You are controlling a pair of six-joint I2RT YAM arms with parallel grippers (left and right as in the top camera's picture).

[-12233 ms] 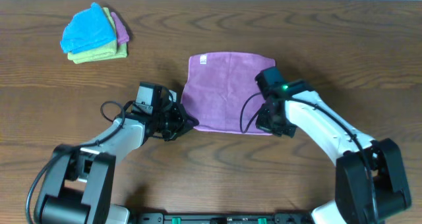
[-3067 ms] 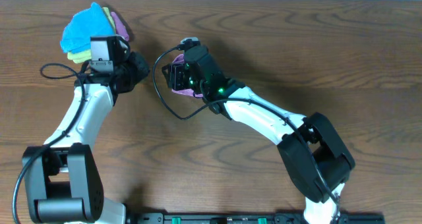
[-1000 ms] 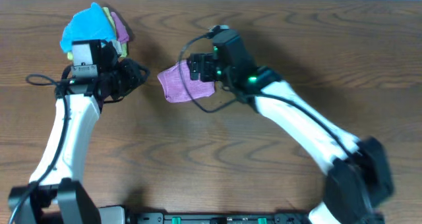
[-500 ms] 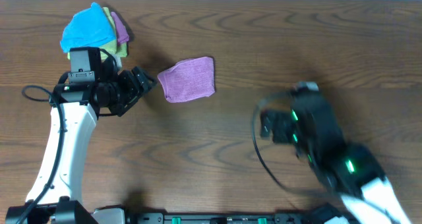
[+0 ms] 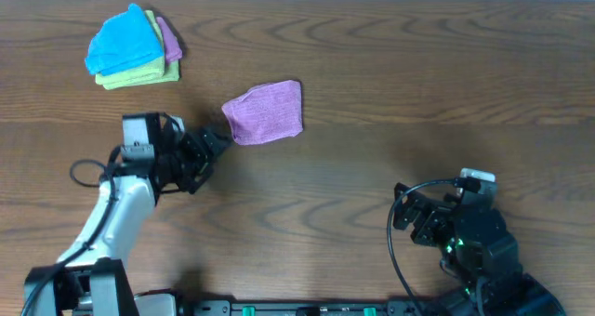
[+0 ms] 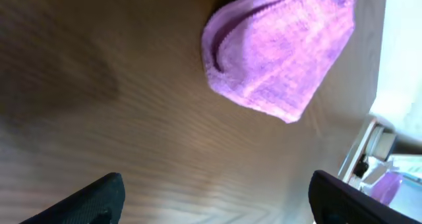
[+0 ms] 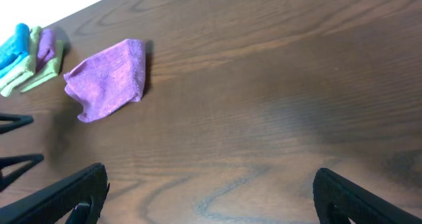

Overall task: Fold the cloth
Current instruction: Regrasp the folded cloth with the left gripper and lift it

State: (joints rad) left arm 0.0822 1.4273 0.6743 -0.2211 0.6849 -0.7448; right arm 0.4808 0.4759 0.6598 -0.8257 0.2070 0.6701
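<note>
The cloth [image 5: 263, 111] lies on the bench [image 5: 418, 74] as a small, roughly square lilac packet. It is left of the middle, nearer the far edge than the near one. The left wrist view shows a rounded folded edge with a layer tucked under it, so it is doubled over at least once. Nothing touches it. Judging from that compact shape, the folding looks essentially done, which would explain why neither arm has hold of it.

The left end effector [image 5: 214, 151] hovers just beside the packet's near-left corner and points towards it. Its fingers [image 6: 99, 197] are spread wide with only bare wood between them, so it is empty. Being that close and aimed that way would suit a last nudge or a square-up, if the packet's slightly skewed edges need one.

The right end effector [image 5: 406, 218] sits by the near edge, right of the middle and well apart from the cloth. Its fingers [image 7: 72, 191] are also wide apart and carry nothing. Parked there, it leaves the far half of the bench unobstructed.

In the far-left corner is a stack of folded cloths [image 5: 130, 51], bright blue on top of yellow-green, with a darker purple piece at its right side. The lilac packet lies near this stack but clear of it. The stack probably marks where finished pieces go, though that is only a guess.
</note>
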